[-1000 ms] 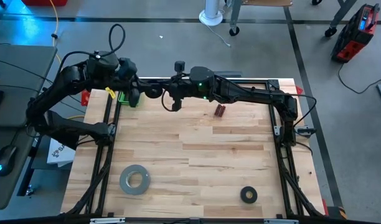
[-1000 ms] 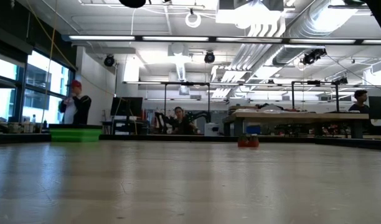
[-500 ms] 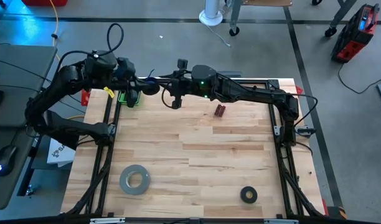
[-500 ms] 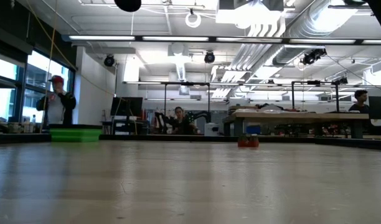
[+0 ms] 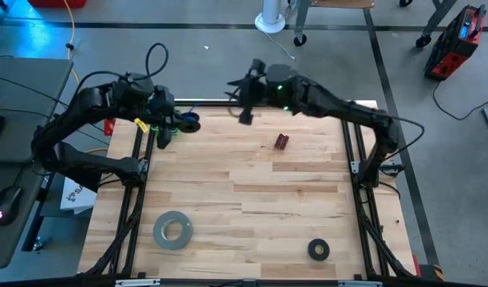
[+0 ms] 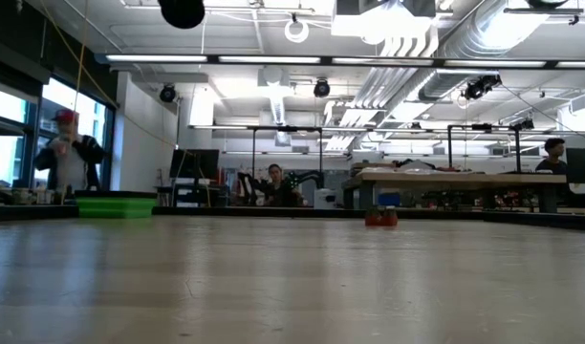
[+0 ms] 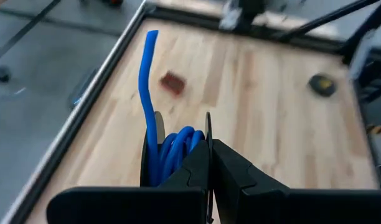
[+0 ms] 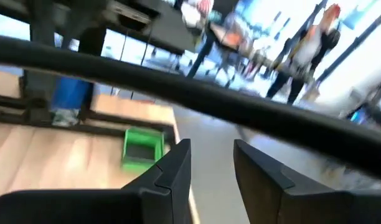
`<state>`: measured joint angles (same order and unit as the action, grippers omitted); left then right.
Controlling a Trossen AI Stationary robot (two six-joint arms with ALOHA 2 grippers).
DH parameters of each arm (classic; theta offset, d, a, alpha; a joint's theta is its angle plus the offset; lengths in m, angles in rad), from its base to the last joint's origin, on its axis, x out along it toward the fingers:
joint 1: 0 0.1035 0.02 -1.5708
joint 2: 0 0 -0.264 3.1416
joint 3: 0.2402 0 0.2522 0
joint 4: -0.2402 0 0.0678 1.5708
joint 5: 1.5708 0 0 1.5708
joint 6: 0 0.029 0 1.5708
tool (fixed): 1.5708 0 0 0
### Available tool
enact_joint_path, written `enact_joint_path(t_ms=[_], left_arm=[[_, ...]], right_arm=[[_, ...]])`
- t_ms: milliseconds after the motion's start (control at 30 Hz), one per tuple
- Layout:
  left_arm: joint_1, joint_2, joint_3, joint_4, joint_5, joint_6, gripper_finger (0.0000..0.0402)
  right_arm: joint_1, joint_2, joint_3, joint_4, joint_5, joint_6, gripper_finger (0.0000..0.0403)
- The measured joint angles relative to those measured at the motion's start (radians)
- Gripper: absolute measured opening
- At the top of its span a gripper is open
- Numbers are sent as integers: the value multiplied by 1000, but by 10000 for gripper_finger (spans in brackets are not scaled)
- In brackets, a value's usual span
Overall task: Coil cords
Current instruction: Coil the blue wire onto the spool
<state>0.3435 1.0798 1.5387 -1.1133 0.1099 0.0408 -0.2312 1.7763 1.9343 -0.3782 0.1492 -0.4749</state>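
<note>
The blue cord [image 7: 172, 149] is wound on a small black spool [image 7: 154, 134], and its free end [image 7: 149, 56] sticks straight up from the coil. My left gripper [image 7: 209, 146] is shut on the spool and holds it above the table's far left corner [image 5: 188, 121]. In the low view the spool [image 6: 182, 10] shows as a dark round shape at the top. My right gripper [image 5: 233, 86] stands open over the far edge, to the right of the spool, with nothing between its fingers [image 8: 178, 163]. My left gripper pinches the spool's one black side disc [image 7: 207, 124] between its two fingers, at the disc's rim. The wound cord lies beside the fingers, not between them. The spool is lifted clear of the table.
A grey tape roll [image 5: 172, 229] lies near the front left and a black ring [image 5: 318, 249] near the front right. A small red object [image 5: 281, 142] sits at the far middle. A green bin [image 8: 142, 146] stands on the far left corner.
My right gripper has drawn back from the spool, going up and toward the table's far right, and its wrist has rolled. My left gripper has kept its hold on the spool and turned a little, shifting slightly toward the near edge.
</note>
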Motion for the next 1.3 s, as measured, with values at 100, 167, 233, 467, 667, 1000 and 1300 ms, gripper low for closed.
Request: enact_joint_path(t_ms=[100,167,233,467,667,1000,1300], left_arm=[[-19,-56,-146,178,39,-57,1],[-30,-102,-290,324,42,-130,1],[-43,-143,-452,507,43,-215,1],[-99,-140,-933,1279,88,-673,1],[-188,-53,-1172,1613,15,-984,1],[-272,154,-1316,1756,-67,-1264,0],[-307,256,-1357,2040,-145,-1147,0]], right_arm=[[-34,-42,0,-126,-37,90,114],[-58,-65,0,-222,-98,166,114],[-78,-79,0,-318,-163,226,114],[-88,-140,-170,-478,-357,375,114],[-17,-315,-700,-71,-394,665,114],[152,-399,-1367,927,-201,1391,114],[179,-390,-1405,946,-116,1365,114]])
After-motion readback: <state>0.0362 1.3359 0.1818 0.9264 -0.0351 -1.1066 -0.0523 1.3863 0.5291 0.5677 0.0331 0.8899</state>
